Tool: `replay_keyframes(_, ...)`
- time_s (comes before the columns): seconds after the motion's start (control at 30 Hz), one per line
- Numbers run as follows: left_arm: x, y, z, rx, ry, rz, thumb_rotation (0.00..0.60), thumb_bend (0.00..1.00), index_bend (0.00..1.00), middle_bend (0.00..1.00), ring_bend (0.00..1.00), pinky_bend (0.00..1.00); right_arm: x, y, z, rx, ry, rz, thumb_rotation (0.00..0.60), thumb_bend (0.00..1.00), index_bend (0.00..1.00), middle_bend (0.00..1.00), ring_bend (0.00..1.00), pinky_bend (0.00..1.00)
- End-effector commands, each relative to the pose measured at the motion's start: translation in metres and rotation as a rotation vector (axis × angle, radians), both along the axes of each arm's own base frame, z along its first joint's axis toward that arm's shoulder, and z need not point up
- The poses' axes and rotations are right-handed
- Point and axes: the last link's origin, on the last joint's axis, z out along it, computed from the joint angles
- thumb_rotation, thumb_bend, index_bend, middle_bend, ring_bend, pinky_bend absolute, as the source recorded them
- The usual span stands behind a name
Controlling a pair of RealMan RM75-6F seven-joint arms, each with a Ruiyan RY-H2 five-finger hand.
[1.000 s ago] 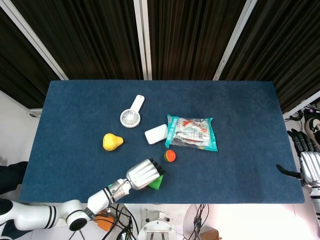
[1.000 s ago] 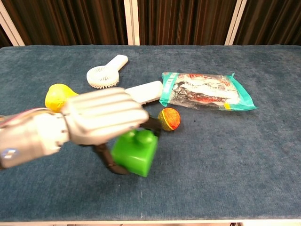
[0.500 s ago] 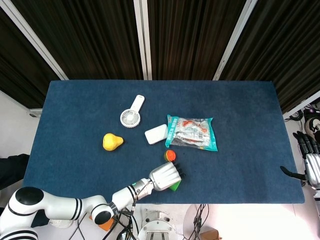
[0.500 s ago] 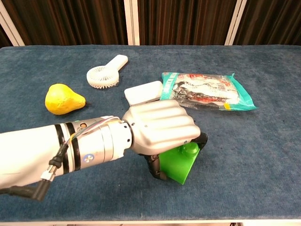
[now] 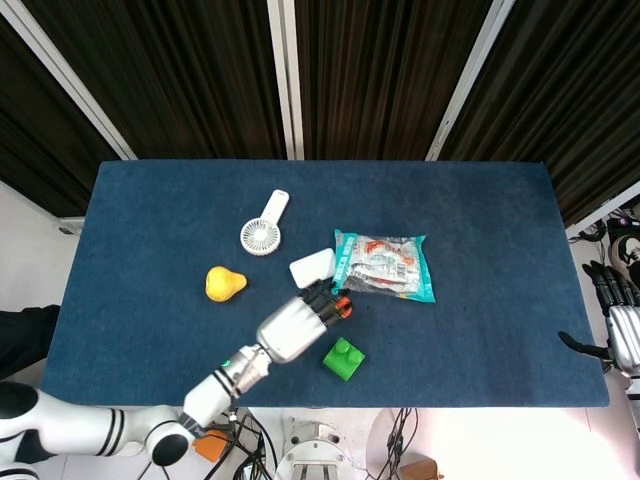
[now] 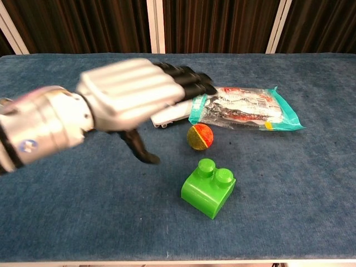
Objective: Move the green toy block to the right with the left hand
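Now the green toy block (image 6: 208, 188) sits alone at lower centre, apparently set down, since the left hand (image 6: 130, 94) hovers above-left, fingers spread, holding nothing.

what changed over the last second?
The left hand carried the green toy block to the right, let go, and lifted up and forward with fingers apart. The block now sits free on the table, below the small orange ball. Pear, fan, white case, snack bag and right hand stayed put.
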Motion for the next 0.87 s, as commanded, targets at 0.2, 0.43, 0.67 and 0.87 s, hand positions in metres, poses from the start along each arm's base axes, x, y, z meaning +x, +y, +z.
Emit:
replay_keyframes(0.2, -0.135, 0.003, 0.109, 0.225, -0.141, 0.439, 0.600, 0.00, 0.00, 0.00, 0.00, 0.12, 0.007, -0.009, -0.006, 0.020, -0.004, 0.024, 0.600, 0.28, 0.09, 0.09, 0.00, 0.15)
replay_keyframes(0.43, -0.233, -0.011, 0.162, 0.397, -0.180, 0.686, 0.600, 0.00, 0.00, 0.03, 0.00, 0.10, 0.016, -0.018, -0.009, 0.033, 0.000, 0.050, 0.600, 0.28, 0.09, 0.09, 0.00, 0.15)
replay_keyframes(0.67, -0.257, -0.067, 0.180, 0.399, -0.195, 0.701, 0.600, 0.00, 0.00, 0.03, 0.00, 0.08, 0.026, -0.020, -0.013, 0.045, 0.002, 0.073, 0.600, 0.28, 0.09, 0.09, 0.00, 0.15)
replay_keyframes(0.87, -0.258, -0.095, 0.184, 0.404, -0.221, 0.691, 0.600, 0.00, 0.00, 0.03, 0.00, 0.08, 0.033, -0.021, -0.015, 0.052, 0.006, 0.082, 0.600, 0.28, 0.09, 0.09, 0.00, 0.15)
